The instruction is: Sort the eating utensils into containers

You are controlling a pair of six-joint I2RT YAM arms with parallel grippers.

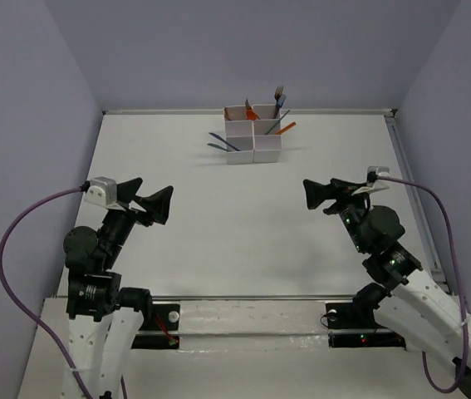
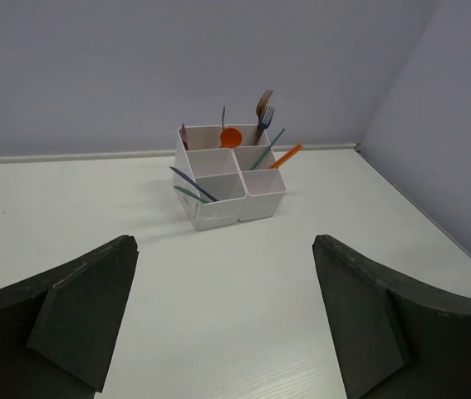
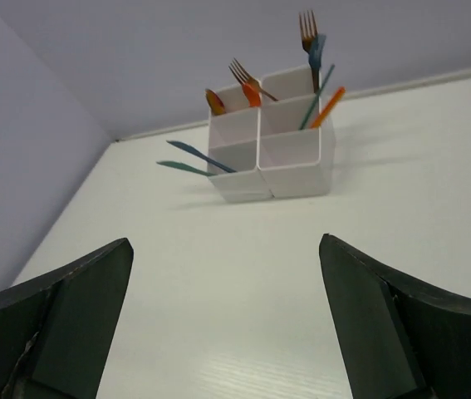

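The white block of containers stands at the far middle of the table; it also shows in the left wrist view and the right wrist view. All the utensils stand in its boxes: forks at the back right, an orange spoon, teal knives leaning out to the left, an orange stick on the right. My left gripper is open and empty at the near left. My right gripper is open and empty at the near right. Both point toward the containers.
White table with purple walls at the back and both sides. A metal rail with the arm bases runs along the near edge. Purple cables loop beside each arm.
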